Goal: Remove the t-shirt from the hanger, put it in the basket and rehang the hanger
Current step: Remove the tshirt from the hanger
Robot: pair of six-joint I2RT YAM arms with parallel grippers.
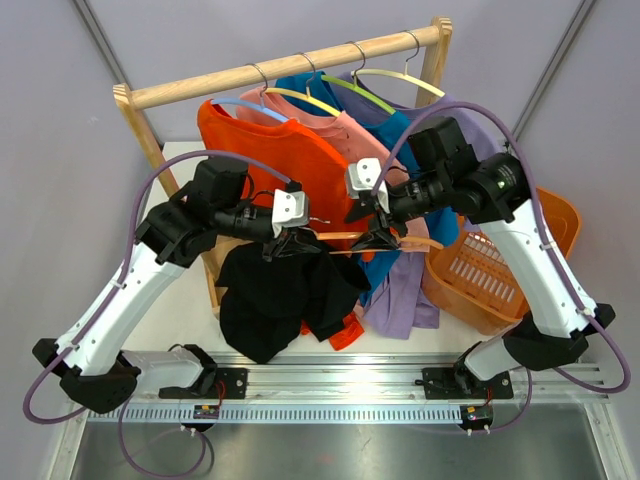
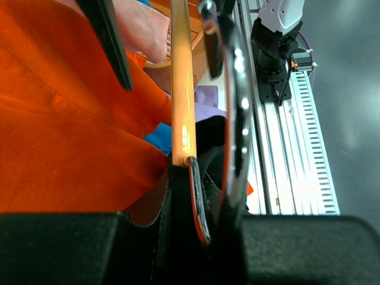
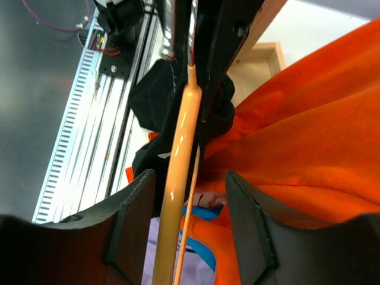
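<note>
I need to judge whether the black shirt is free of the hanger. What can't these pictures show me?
- Top view: the left end of the peach hanger, buried under the left gripper and black t-shirt.
- Left wrist view: where the shirt sits on the hanger, hidden behind that gripper's own dark fingers.
- Right wrist view: the hanger's far end, blocked by the left gripper.

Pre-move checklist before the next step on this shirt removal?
1. Grip of left end effector on hanger: ok, clamped at its left end.
2. Release by right end effector: ok, fingers open either side of the hanger.
3. Removal of black t-shirt from hanger: not ok, it hangs at the left end.
4. Black t-shirt free of the orange shirt behind: cannot tell.
</note>
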